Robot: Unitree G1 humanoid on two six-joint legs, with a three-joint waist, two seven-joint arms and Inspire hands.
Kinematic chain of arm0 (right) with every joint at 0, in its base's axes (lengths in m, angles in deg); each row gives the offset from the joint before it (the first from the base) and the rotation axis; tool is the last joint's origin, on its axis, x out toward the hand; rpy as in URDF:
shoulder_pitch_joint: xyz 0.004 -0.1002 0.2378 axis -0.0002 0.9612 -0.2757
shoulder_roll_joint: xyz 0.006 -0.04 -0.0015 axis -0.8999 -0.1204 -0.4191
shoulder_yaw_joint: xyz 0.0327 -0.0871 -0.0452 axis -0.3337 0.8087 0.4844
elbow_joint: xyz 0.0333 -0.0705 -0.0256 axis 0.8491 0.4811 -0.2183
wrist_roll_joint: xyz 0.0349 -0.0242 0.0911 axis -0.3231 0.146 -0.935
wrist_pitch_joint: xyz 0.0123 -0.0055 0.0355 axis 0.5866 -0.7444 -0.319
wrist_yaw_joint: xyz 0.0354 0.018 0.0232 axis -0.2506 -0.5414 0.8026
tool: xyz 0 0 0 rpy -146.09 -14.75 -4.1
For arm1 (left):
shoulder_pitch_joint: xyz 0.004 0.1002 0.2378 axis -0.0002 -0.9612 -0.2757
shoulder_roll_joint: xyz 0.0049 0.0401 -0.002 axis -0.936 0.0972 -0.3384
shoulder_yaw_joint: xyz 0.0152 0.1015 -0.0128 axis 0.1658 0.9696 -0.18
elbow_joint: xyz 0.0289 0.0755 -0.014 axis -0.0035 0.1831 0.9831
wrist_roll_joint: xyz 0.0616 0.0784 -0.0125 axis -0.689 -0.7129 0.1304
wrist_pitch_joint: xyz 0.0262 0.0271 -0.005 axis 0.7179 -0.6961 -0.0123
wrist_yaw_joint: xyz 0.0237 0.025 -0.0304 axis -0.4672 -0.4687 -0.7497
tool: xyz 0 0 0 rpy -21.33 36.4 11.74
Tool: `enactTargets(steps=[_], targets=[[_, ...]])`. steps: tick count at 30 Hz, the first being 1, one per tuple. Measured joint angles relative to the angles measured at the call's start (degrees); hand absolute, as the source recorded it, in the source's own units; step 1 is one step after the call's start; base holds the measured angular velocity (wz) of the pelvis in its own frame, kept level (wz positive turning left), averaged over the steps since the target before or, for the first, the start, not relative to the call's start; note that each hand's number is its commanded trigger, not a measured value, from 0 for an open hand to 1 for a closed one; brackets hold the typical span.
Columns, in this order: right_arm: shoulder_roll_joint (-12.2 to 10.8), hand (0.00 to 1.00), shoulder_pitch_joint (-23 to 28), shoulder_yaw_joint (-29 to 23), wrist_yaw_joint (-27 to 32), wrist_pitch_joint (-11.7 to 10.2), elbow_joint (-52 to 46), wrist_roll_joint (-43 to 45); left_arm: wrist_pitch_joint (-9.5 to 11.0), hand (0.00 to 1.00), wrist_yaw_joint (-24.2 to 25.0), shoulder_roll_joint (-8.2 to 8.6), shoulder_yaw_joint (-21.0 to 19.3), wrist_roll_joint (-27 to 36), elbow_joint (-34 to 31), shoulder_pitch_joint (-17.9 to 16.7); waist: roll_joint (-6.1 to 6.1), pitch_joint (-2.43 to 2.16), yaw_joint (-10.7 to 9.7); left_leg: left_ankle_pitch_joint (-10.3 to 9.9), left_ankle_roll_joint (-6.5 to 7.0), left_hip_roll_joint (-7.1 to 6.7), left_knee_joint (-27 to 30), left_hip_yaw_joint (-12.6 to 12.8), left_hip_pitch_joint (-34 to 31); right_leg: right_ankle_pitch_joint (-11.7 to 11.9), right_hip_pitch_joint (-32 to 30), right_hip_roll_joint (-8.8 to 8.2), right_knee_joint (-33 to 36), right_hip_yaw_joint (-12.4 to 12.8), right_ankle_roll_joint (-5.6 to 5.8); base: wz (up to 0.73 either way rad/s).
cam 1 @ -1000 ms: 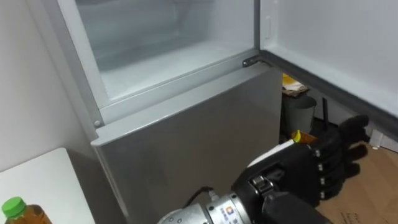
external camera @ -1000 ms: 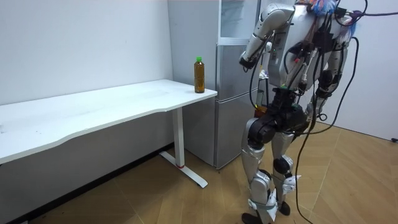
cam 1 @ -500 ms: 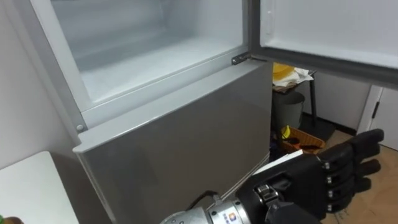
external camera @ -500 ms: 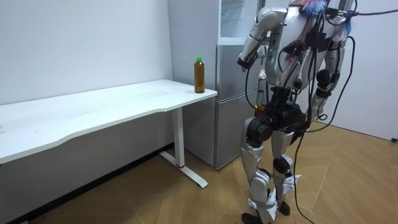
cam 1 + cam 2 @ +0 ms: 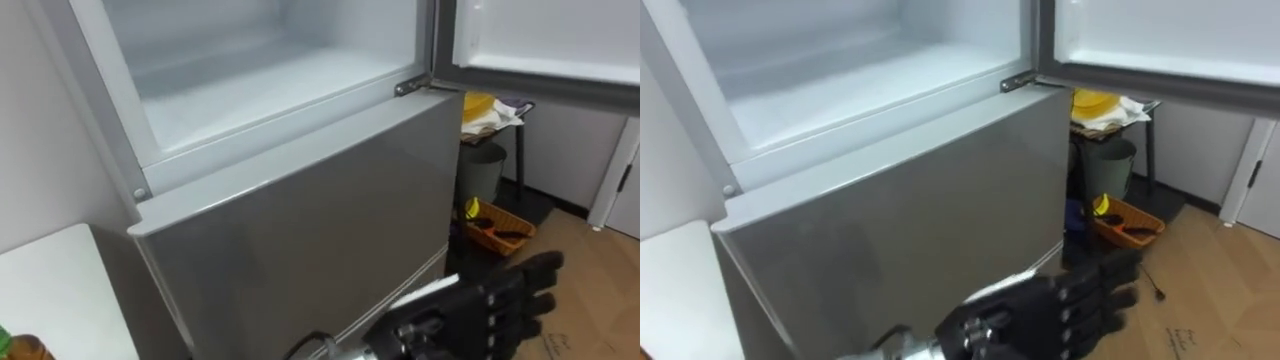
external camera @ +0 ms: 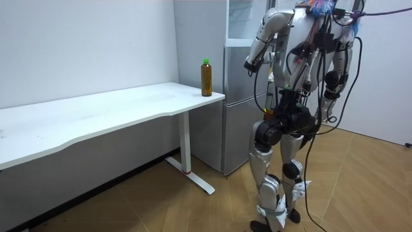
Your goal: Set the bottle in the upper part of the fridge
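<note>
Left eye view: the upper fridge compartment (image 5: 270,80) is open. The left hand (image 5: 490,305) hovers low, fingers straight and empty.

Room view: the bottle (image 6: 206,77), seen whole here, stands on the worktop (image 6: 116,113) corner beside the fridge. The right hand (image 6: 328,111) hangs down.

Right eye view: the same bare shelf.

A hasty reach might topple the tall bottle off that edge.

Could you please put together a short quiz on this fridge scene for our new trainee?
1. Are the fingers of the left hand straight or curled?
2. True or false: the door of the upper fridge is shut.
3. The bottle stands: A) on the white table; B) in the upper fridge; C) in the left hand.
Key: 1 straight; 2 false; 3 A.
</note>
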Motion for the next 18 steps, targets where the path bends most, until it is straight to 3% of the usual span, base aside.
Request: enactTargets(steps=[3, 4, 5, 7, 9, 11, 13, 15, 18], targets=[[-1.1, 0.0, 0.9, -0.5, 0.7, -1.1, -0.2, 1.2, 0.3, 0.0, -1.0, -3.67, -1.0, -9.3, 4.4, -9.4, -1.81, -0.16, 1.7, 0.3, -0.44, 0.11, 0.2, -2.2, -0.3, -0.4, 0.5, -0.02, 0.0, -2.0, -0.53, 0.35], [-1.5, 0.0, 1.7, -0.4, 1.1, -1.8, -0.6, 1.1, 0.5, 0.0, -1.5, -4.97, -2.4, -12.8, 6.8, -12.8, -2.39, -0.5, 3.0, 0.5, -0.64, 0.16, 0.3, -3.2, -0.6, -0.6, 0.6, 0.03, 0.0, -2.7, -0.73, 0.35], [-1.8, 0.0, 2.2, -0.4, 1.4, -2.2, -0.9, 1.2, 1.0, 0.0, -1.8, -5.09, -3.5, -14.8, 8.6, -14.3, -2.65, -0.65, 4.0, 0.5, -0.73, 0.19, 0.3, -3.5, -0.6, -0.7, 0.7, 0.08, 0.0, -2.8, -0.82, 0.29], [-2.3, 0.0, 3.8, -0.5, 1.5, -3.3, -1.1, 1.6, 3.6, 0.0, -4.8, -5.48, -8.5, -21.8, 15.6, -20.8, -4.17, -0.95, 6.9, 0.7, -0.97, 0.27, 0.3, -5.4, -0.7, -1.0, 1.5, 0.13, -0.1, -4.5, -1.04, 0.35], [-2.3, 0.0, 5.2, -0.6, 1.7, -4.3, -2.2, 1.7, 6.5, 0.0, -7.4, -5.56, -12.5, -26.1, 22.2, -24.9, -4.81, -1.45, 9.5, 0.7, -1.01, 0.33, 0.4, -6.4, -0.7, -1.1, 2.0, 0.04, -0.1, -6.1, -1.11, 0.37], [-2.3, 0.0, 5.7, -0.6, 1.7, -5.4, -2.1, 3.1, 8.6, 0.0, -10.9, -5.55, -16.7, -28.8, 29.7, -27.8, -5.08, -1.6, 11.2, 0.7, -1.02, 0.37, 0.5, -7.4, -0.5, -1.1, 2.7, 0.0, -0.1, -7.7, -1.12, 0.31], [-2.3, 0.0, 5.8, -0.8, 1.6, -6.6, -1.4, 4.9, 11.7, 0.0, -15.7, -5.56, -22.2, -30.6, 38.2, -31.4, -5.17, -1.51, 12.8, 0.7, -1.03, 0.34, 0.3, -8.3, 0.5, -1.1, 3.7, -0.12, -0.1, -8.9, -1.1, 0.25], [-2.3, 0.0, 5.9, -0.7, 1.3, -7.4, -1.3, 4.8, 13.7, 0.0, -19.1, -5.7, -26.1, -30.6, 43.2, -32.9, -5.2, -1.47, 14.3, 0.6, -1.02, 0.17, 0.3, -9.2, 0.7, -1.2, 4.6, -0.3, -0.1, -9.8, -1.01, 0.23], [-2.3, 0.0, 6.0, -0.9, 0.1, -8.4, -0.9, 4.9, 16.5, 0.0, -23.9, -4.33, -30.0, -30.6, 47.8, -34.7, -5.06, -1.35, 15.1, 0.5, -0.76, -0.13, 0.2, -10.8, 0.7, -1.6, 4.9, -0.88, -0.1, -10.3, -0.44, 0.23]])
